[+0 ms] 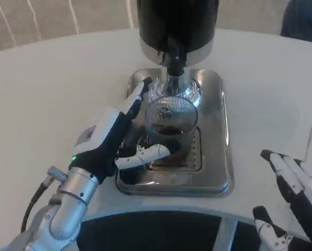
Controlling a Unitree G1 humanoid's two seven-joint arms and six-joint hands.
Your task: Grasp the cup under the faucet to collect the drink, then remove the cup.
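Note:
A clear glass cup (167, 121) stands on the steel drip tray (217, 157) right under the black faucet (175, 63) of the dispenser (178, 26). Dark drink lies in the cup's bottom. My left hand (115, 137) is open at the cup's left side, long fingers reaching up along the far side and the thumb (145, 154) across the near side. My right hand (294, 185) hovers over the table's lower right with fingers spread, holding nothing.
The tray has a slotted grille (193, 151) under the cup and raised edges all round. The white round table (46, 94) spreads to the left and right. A pale table rim (156, 230) lies near my body.

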